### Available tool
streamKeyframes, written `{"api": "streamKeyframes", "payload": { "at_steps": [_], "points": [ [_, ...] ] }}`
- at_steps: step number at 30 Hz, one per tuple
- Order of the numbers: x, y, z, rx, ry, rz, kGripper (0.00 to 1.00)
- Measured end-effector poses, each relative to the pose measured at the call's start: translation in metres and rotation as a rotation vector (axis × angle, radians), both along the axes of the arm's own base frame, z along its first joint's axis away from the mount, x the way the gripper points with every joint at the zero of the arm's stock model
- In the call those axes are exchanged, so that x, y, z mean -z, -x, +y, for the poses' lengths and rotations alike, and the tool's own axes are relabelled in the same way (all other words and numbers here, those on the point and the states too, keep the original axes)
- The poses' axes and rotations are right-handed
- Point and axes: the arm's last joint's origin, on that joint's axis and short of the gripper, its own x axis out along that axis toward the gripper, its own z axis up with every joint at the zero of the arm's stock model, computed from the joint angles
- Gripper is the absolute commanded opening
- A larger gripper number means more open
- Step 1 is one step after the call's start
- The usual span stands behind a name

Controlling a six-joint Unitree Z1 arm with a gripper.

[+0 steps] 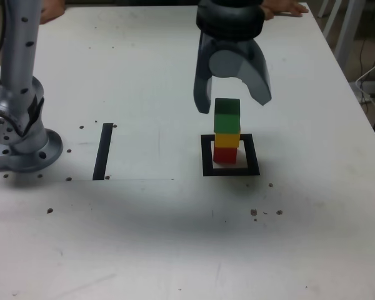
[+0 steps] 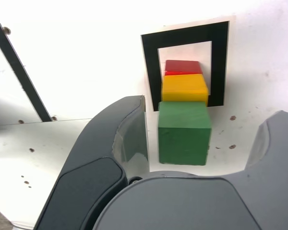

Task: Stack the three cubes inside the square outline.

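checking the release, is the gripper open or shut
Open: the gripper has its fingers spread, with gaps on both sides of the green cube.

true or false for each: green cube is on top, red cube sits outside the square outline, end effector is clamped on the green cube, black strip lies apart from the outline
1. The green cube tops the stack. True.
2. The red cube sits outside the square outline. False: it is inside, under the yellow cube.
3. The end effector is clamped on the green cube. False: its jaws stand open, clear of both sides.
4. The black strip lies apart from the outline. True.
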Motion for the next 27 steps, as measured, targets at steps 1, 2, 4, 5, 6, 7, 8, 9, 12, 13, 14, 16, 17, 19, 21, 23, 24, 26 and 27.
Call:
{"api": "streamKeyframes", "payload": {
  "at_steps": [1, 2, 4, 5, 6, 7, 8, 9, 12, 13, 14, 16, 17, 19, 21, 23, 24, 26, 27],
  "points": [
    [-0.001, 0.001, 0.000, 0.000, -0.002, -0.001, 0.99],
    [-0.002, 0.002, 0.000, 0.001, -0.005, -0.003, 0.99],
    [-0.004, 0.003, 0.000, 0.001, -0.006, -0.008, 0.99],
    [-0.004, 0.003, 0.000, 0.001, -0.006, -0.008, 0.99],
    [-0.004, 0.003, 0.000, 0.001, -0.006, -0.008, 0.99],
    [-0.004, 0.003, 0.000, 0.001, -0.006, -0.008, 0.99],
    [-0.004, 0.003, 0.000, 0.001, -0.006, -0.008, 0.99],
    [-0.004, 0.003, 0.000, 0.001, -0.005, -0.008, 0.99],
    [-0.004, 0.003, 0.000, 0.000, 0.002, -0.008, 0.99],
    [-0.004, 0.003, 0.000, 0.000, 0.006, -0.008, 0.99],
    [-0.004, 0.002, -0.001, 0.000, 0.011, -0.008, 0.99],
    [-0.004, 0.003, -0.001, -0.001, 0.020, -0.009, 0.99],
    [-0.005, 0.003, -0.001, -0.001, 0.024, -0.011, 0.99],
    [-0.008, 0.006, -0.002, 0.003, 0.033, -0.015, 0.99],
    [-0.010, 0.009, -0.004, 0.007, 0.040, -0.015, 0.99],
    [-0.011, 0.014, -0.005, 0.011, 0.043, -0.014, 0.99],
    [-0.014, 0.018, -0.005, 0.013, 0.044, -0.017, 0.99],
    [-0.018, 0.025, -0.004, 0.021, 0.048, -0.026, 0.99],
    [-0.020, 0.029, -0.004, 0.028, 0.052, -0.029, 0.99]
  ]
}}
